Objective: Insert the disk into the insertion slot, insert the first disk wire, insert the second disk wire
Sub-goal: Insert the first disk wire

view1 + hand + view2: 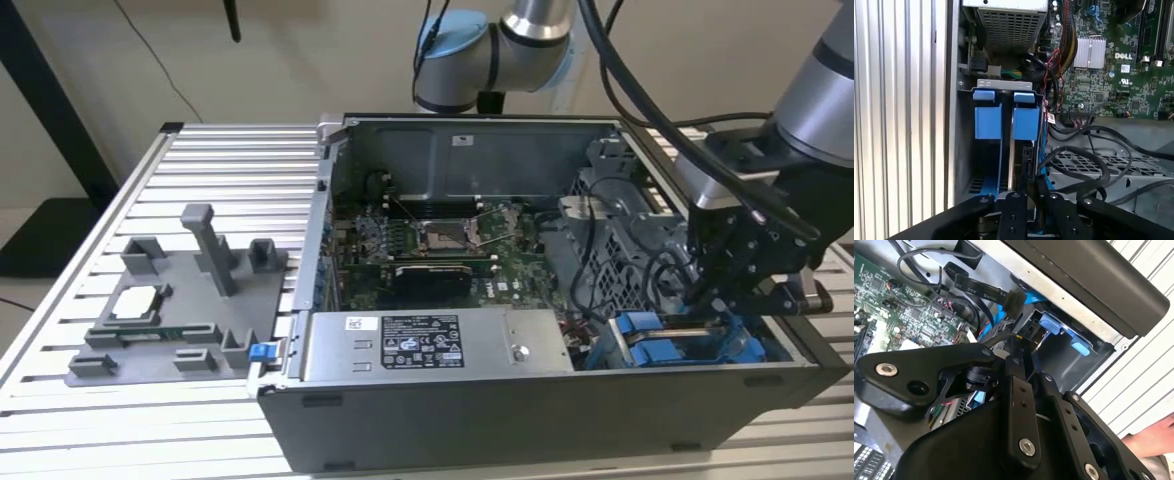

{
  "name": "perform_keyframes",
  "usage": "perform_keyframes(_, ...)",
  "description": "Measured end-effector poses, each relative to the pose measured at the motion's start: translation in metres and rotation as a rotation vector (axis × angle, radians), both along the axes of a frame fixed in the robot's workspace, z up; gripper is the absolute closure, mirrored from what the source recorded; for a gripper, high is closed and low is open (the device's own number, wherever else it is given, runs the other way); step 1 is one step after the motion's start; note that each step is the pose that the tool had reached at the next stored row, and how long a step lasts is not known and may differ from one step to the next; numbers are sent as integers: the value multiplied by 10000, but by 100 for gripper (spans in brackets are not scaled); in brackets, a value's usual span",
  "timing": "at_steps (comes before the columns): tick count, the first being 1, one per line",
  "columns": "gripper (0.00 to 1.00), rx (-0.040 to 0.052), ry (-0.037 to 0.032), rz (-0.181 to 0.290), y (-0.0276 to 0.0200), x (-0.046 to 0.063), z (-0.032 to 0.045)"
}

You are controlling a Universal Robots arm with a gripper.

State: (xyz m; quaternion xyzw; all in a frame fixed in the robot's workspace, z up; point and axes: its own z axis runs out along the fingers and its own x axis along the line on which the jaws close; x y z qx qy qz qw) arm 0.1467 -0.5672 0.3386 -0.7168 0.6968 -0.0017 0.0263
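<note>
My gripper (721, 298) reaches down into the front right corner of the open computer case, over the insertion slot (747, 352). The disk (1026, 125) stands on edge in its blue carrier inside the slot (1004, 85), beside another blue carrier (988, 120). In both wrist views the fingers look closed together at the disk's near end, with my gripper (1028, 186) on a black connector (1027, 160) of a disk wire. A blue wire (1041, 150) runs along the disk towards that connector. Ahead of my gripper (1013, 342) hangs a flat black wire with a connector (1015, 304).
Black cable loops (1089, 165) lie over the perforated metal next to the slot. The motherboard (427, 250) and the power supply (427, 345) take up the rest of the case. A grey parts fixture (174, 300) sits on the slatted table. A person's hand (1149, 440) is beside the case.
</note>
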Motion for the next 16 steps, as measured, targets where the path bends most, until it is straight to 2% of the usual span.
perform_keyframes(3,100,44,-35,0,0,1,-13)
perform_keyframes(9,100,56,-39,-5,-3,10,-25)
perform_keyframes(14,100,55,85,-16,-13,19,-8)
perform_keyframes(16,100,56,96,-48,-14,21,-8)
